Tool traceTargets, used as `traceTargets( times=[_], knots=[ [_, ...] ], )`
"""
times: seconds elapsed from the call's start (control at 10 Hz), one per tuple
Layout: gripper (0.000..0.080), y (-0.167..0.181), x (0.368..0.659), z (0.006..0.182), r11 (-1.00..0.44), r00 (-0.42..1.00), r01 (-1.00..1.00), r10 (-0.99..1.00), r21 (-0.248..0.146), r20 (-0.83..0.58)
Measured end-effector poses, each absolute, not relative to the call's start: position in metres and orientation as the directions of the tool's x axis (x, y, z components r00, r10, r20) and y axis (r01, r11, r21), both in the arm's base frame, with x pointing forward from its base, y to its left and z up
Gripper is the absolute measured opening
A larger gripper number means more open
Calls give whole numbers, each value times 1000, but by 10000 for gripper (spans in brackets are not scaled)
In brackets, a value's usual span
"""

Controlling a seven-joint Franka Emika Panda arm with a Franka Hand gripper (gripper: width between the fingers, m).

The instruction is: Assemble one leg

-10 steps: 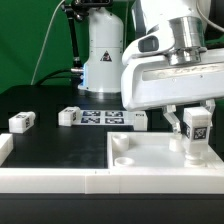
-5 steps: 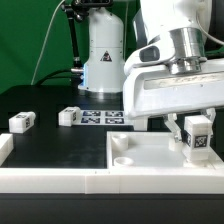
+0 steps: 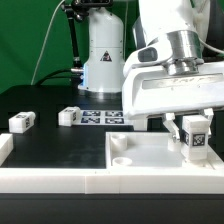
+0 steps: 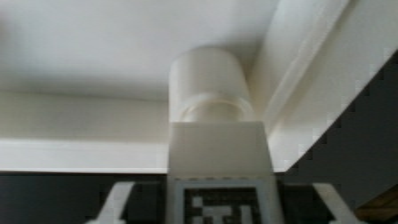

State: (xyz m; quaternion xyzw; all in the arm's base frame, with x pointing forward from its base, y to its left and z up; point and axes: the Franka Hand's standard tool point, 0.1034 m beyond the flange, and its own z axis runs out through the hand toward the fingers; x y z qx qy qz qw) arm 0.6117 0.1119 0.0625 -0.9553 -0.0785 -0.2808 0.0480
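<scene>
The jaws are clamped on the leg (image 3: 197, 134), which stands upright with its long axis running straight down from them. Its lower end meets the white panel (image 3: 150, 156) at the corner on the exterior view's right, seemingly over a socket; whether it is seated is unclear.

Large white panel (image 3: 155, 168) and marker board (image 3: 102, 118) on black table (image 3: 50, 145)

The leg (image 3: 196, 132) is showing white with a black-and-white square tag; the panel (image 3: 155, 158) is showing plain white, and the counter (image 3: 60, 145) matte black.
</scene>
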Motion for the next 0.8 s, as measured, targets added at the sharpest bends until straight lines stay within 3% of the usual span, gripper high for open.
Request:
traceTargets(
  times=[0.1,0.2,0.4,0.7,0.8],
  knots=[
    [476,112,612,63,-983,830,177,123,-48,544],
    [591,112,612,63,-983,830,177,123,-48,544],
    [637,112,612,62,-983,830,177,123,-48,544],
    [646,112,612,63,-983,831,177,123,-48,542],
    [648,111,614,71,-983,833,178,124,-49,540]
  ],
)
